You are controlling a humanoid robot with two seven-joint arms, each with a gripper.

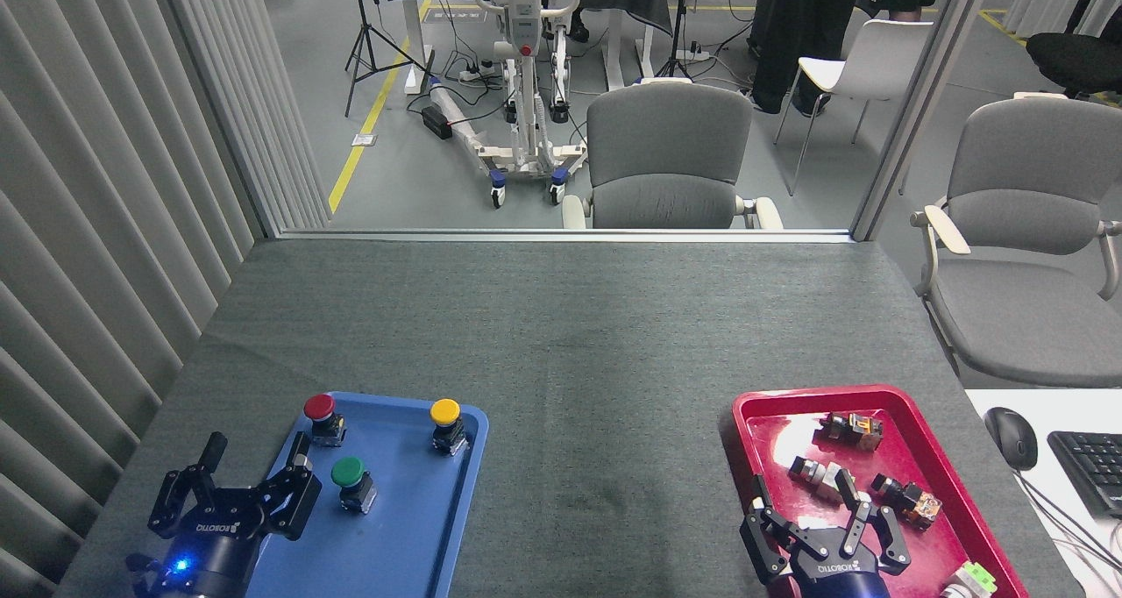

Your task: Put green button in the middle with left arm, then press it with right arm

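White "ROBOTIQ" lettering, upside down, on left hand [250,480] and right hand [820,523].

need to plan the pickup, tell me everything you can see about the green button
The green button is a small push button with a round, domed dark-green cap that looks like smooth plastic, set on a boxy black and silver base. It stands upright, cap up, on the floor of the blue tray, toward the tray's left side, nearer to the robot than the red button and the yellow button. Nothing touches it but the tray. The left gripper sits just to its left, jaws open, not in contact.
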